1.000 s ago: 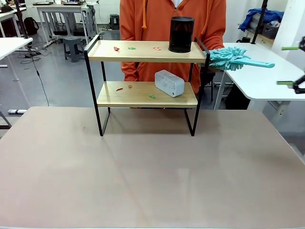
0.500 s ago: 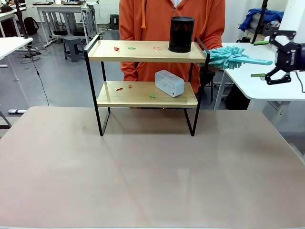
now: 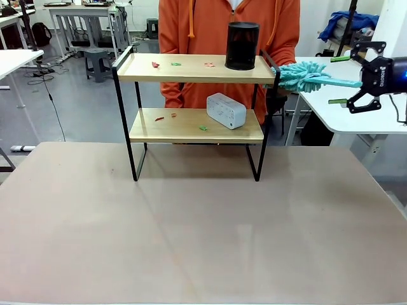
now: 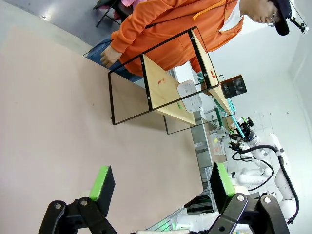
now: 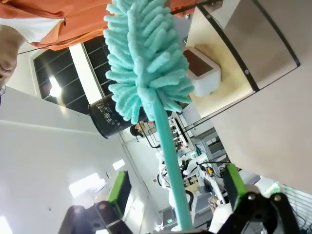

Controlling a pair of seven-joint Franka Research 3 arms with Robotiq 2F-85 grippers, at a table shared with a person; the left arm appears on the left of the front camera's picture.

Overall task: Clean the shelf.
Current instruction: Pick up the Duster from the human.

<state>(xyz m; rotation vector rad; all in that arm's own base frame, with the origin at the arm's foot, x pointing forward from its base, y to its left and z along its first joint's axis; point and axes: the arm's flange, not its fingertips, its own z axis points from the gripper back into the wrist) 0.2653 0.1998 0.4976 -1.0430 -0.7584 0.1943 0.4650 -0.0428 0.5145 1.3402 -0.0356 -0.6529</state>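
Your table (image 3: 203, 222) carries the shelf (image 3: 191, 68) near its far edge, a person (image 3: 210, 25) in orange close behind the shelf. A teal duster (image 3: 305, 76) juts out from the shelf's right end, a black cylinder (image 3: 242, 46) stands on its top board, a white box (image 3: 226, 110) on its lower board, and scraps (image 3: 156, 64) lie on both boards. Right of the shelf, your right gripper (image 3: 339, 80) is spread around the duster's handle without pinching it; your left gripper (image 4: 161, 181) is spread, empty.
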